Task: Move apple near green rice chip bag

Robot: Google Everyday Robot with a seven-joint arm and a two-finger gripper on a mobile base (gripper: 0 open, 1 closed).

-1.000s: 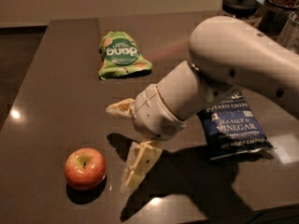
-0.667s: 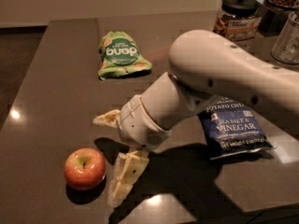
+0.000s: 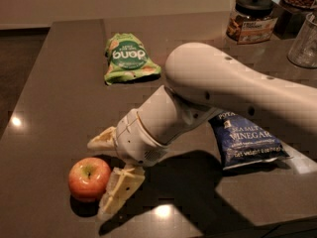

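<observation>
— What has changed?
— The gripper (image 3: 110, 168) has slid left. It is spread wide and empty, with one finger just beside the small round red-orange apple (image 3: 89, 178).
— And the light green rice chip bag (image 3: 128, 58)?
— Well apart, across the dark worktop (image 3: 59, 98). Grasping looks next.

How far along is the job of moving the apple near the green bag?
Done: the gripper is at the apple, open, one finger just beside it. In hand: the grasp, not yet closed. Left: lifting and carrying it; the apple lies well apart from the green bag.
</observation>
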